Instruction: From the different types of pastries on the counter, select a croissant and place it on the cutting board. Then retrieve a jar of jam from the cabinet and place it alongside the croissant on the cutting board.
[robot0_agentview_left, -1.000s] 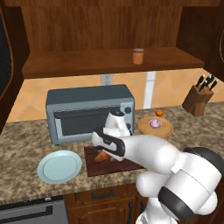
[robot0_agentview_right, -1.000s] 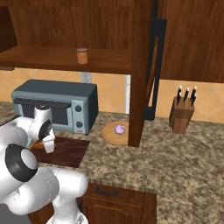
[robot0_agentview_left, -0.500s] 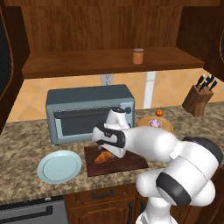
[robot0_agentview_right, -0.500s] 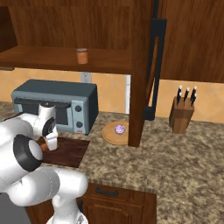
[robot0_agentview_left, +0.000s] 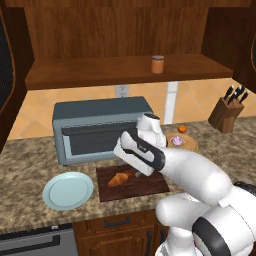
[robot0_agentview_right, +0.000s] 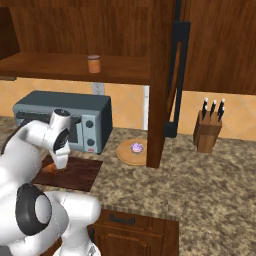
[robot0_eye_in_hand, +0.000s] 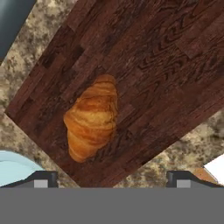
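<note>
With the croissant (robot0_eye_in_hand: 92, 117) lying on the board (robot0_eye_in_hand: 144, 65) beneath our spread, empty tool (robot0_eye_in_hand: 111, 178), we judge only the jam (robot0_agentview_left: 158, 64) remains

- Left base view: set behind the arm on its left, looking forward and down over the counter (robot0_agentview_left: 30, 160); takes in toaster oven (robot0_agentview_left: 100, 127), cutting board (robot0_agentview_left: 145, 184), shelf above.
- Right base view: same counter from behind-right, oven (robot0_agentview_right: 65, 117) and board (robot0_agentview_right: 80, 172) shared.
- Hand view: close, looking straight down onto cutting board (robot0_eye_in_hand: 153, 65) and croissant (robot0_eye_in_hand: 92, 116).
</note>
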